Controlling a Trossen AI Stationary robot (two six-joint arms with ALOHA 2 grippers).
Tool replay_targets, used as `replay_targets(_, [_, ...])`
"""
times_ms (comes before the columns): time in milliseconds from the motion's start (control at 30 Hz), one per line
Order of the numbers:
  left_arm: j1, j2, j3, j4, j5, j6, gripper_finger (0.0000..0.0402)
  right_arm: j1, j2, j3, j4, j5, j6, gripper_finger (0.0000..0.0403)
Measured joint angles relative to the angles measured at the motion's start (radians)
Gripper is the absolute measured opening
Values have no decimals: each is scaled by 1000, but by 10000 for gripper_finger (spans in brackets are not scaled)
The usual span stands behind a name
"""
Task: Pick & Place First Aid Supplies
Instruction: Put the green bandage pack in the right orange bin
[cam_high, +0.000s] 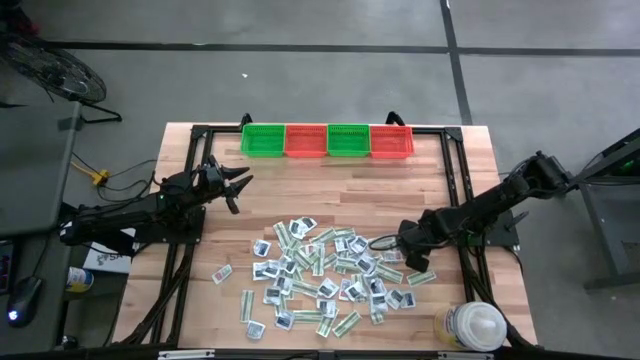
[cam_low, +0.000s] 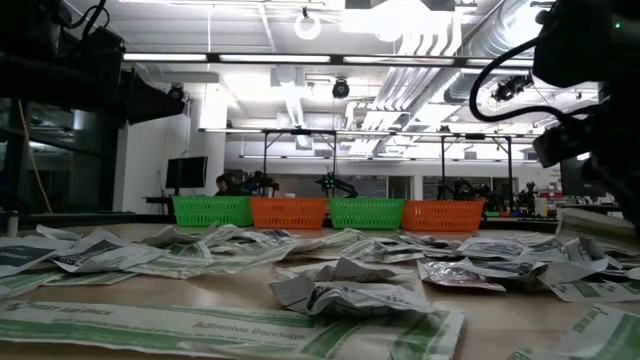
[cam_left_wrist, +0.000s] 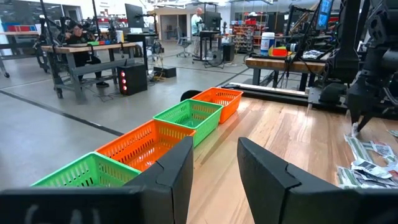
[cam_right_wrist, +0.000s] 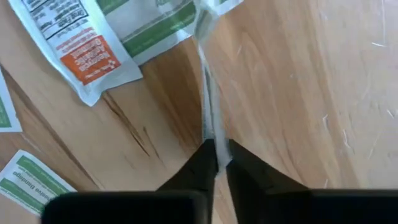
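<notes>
Many small flat first aid packets (cam_high: 320, 275), white squares and pale-green strips, lie scattered on the wooden table's near half. My right gripper (cam_high: 410, 262) stands at the pile's right edge, pointing down and shut on a thin pale packet (cam_right_wrist: 205, 93), which the right wrist view shows edge-on. My left gripper (cam_high: 240, 185) hangs open and level over the table's left side, clear of the packets, with nothing between its fingers (cam_left_wrist: 180, 171). My right gripper pinches the thin edge of a pale packet (cam_right_wrist: 210, 138) between its two fingertips, coming from above and pointing down. The packet stands on edge, running away from the fingertips to its green-striped end (cam_right_wrist: 208, 15) among other packets. Whether it is clear of the table I cannot tell.
A row of baskets stands along the far edge: green (cam_high: 263, 140), red (cam_high: 305, 140), green (cam_high: 348, 140), red (cam_high: 391, 140). A white round lidded container (cam_high: 478, 325) sits at the near right corner. Bare wood lies between the baskets and the pile.
</notes>
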Motion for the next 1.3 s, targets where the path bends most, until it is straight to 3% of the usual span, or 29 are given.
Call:
replay_targets(333, [0, 0, 0, 0, 0, 0, 122, -29, -78, 32, 27, -93, 24, 1])
replay_targets(667, [0, 0, 0, 0, 0, 0, 122, -121, -193, 123, 12, -115, 108, 1])
replay_targets(1300, [0, 0, 0, 0, 0, 0, 122, -618, -213, 312, 14, -53, 35, 0])
